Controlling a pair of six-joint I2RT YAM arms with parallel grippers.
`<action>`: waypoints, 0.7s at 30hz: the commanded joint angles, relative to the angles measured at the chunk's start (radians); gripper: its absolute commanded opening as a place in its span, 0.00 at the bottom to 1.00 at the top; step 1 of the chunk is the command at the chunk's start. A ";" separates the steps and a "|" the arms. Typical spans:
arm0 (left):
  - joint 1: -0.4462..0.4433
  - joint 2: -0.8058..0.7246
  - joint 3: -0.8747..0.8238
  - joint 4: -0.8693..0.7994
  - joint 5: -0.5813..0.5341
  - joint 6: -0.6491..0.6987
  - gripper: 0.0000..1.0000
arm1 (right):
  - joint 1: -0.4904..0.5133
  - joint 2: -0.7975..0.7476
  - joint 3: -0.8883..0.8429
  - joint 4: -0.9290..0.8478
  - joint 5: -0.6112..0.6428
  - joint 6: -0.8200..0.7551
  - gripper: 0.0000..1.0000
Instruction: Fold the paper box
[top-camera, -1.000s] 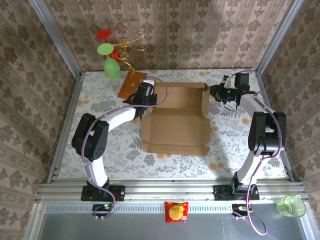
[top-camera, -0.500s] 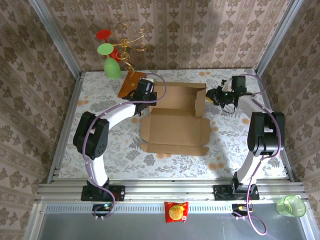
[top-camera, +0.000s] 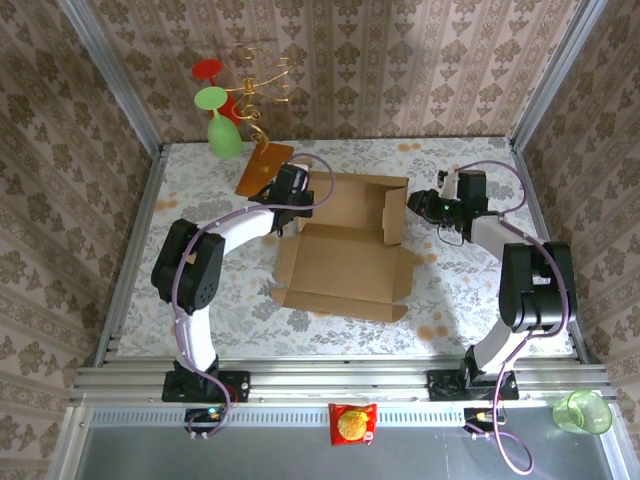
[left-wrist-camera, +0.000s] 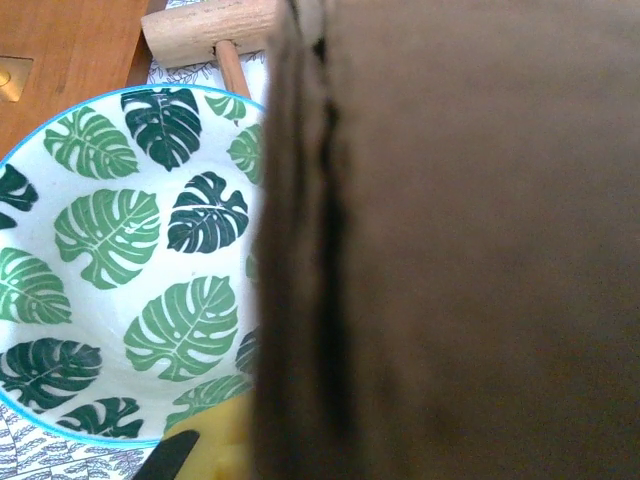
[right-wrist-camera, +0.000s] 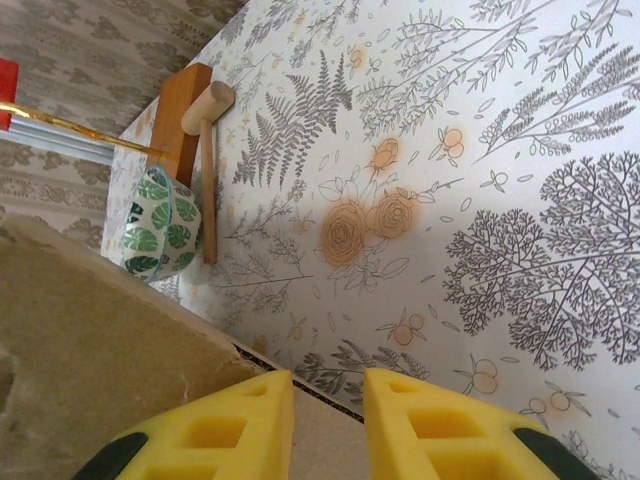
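Left fingers (left-wrist-camera: 224, 455) clenched on the left wall of the plain brown cardboard paper box (left-wrist-camera: 450, 250). One yellow pad shows just beside the cardboard edge, and the other is hidden behind the wall. Beyond them sits a white bowl with green leaf print (left-wrist-camera: 110, 270), with a light wooden mallet (left-wrist-camera: 210, 20) and an orange-brown base board (left-wrist-camera: 60, 50) further out.

Right fingers (right-wrist-camera: 430, 430) released, yellow foam pads parted by a narrow gap with nothing pinched between. The cardboard flap (right-wrist-camera: 100, 330) is just beside and past the tips. Past it is the flower-print table (right-wrist-camera: 480, 200).

From the top view the paper box (top-camera: 345, 255) sits mid-table, a bit nearer the far edge. It is open, with the back wall and right side flap standing and the front panel lying flat toward the near edge. Left fingers (top-camera: 293, 190) are at the box's far left corner, right fingers (top-camera: 422, 205) near the right flap. A gold wire stand (top-camera: 255, 85) carrying red and green glasses is at the far left corner. A red snack packet (top-camera: 352, 423) lies on the near rail, and a green plastic cup (top-camera: 582, 412) is off the near right corner.
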 joint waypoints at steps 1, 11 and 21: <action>0.000 0.015 0.007 0.022 0.014 0.046 0.00 | 0.009 -0.046 -0.028 0.006 -0.016 -0.096 0.27; -0.002 0.005 -0.019 0.026 -0.017 0.067 0.00 | -0.023 -0.110 -0.087 -0.064 0.064 -0.149 0.26; -0.027 -0.005 -0.097 0.132 -0.035 0.136 0.00 | -0.020 -0.061 -0.051 -0.090 0.067 -0.218 0.30</action>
